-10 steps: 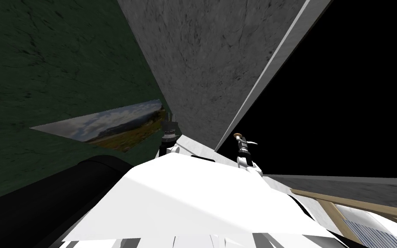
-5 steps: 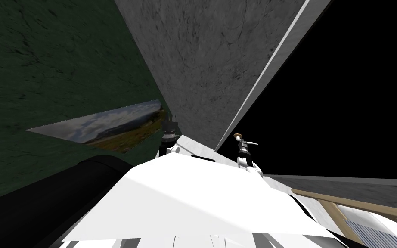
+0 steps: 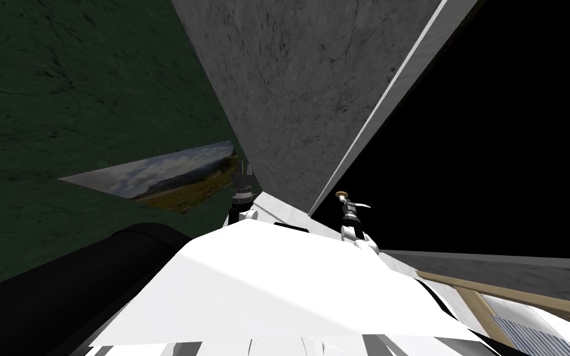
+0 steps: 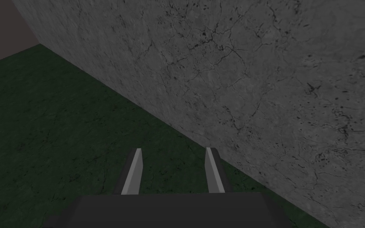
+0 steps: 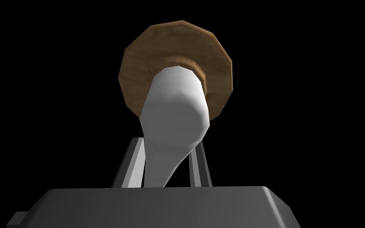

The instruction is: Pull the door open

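Two fingers of the right gripper (image 5: 166,141) pinch the white door handle (image 5: 175,103) from both sides, and its round brown backplate (image 5: 138,67) sits just beyond the fingertips against a black area (image 5: 316,99). Over to the side, the left gripper (image 4: 174,149) hangs close beside a grey wall (image 3: 302,93), fingers spread with nothing between them.

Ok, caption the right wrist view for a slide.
Right tool shut on the white door handle, brown round plate behind it, black area all around.
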Controlling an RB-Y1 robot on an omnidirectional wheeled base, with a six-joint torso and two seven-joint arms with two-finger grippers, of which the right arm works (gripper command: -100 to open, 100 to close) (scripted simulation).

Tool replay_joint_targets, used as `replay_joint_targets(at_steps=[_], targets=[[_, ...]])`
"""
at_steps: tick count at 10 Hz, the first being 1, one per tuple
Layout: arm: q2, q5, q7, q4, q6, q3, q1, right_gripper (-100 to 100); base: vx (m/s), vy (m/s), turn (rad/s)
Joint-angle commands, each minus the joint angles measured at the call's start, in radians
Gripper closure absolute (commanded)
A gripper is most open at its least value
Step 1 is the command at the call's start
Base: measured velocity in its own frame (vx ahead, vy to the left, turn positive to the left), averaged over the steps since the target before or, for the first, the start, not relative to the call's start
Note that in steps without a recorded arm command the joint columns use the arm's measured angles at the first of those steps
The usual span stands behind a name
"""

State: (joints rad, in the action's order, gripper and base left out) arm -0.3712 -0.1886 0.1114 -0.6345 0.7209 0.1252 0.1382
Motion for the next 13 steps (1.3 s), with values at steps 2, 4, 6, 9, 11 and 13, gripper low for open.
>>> replay_joint_targets(at_steps=[2, 4, 6, 9, 11, 13], targets=[[-0.011, 0.012, 0.025, -0.008, 0.009, -0.025, -0.014, 100, -0.191, -0.053, 0.110], [-0.024, 0.021, 0.049, -0.011, 0.019, -0.046, -0.022, 100, -0.210, -0.044, 0.122], [-0.038, 0.031, 0.076, -0.014, 0.029, -0.070, -0.030, 100, -0.218, -0.057, 0.119], [-0.042, 0.036, 0.087, -0.015, 0.031, -0.081, -0.034, 100, -0.171, -0.042, 0.074], [-0.058, 0.049, 0.118, -0.024, 0.051, -0.111, -0.052, 100, -0.209, -0.067, 0.114], [-0.074, 0.058, 0.142, -0.033, 0.067, -0.133, -0.065, 100, -0.215, -0.045, 0.088]])
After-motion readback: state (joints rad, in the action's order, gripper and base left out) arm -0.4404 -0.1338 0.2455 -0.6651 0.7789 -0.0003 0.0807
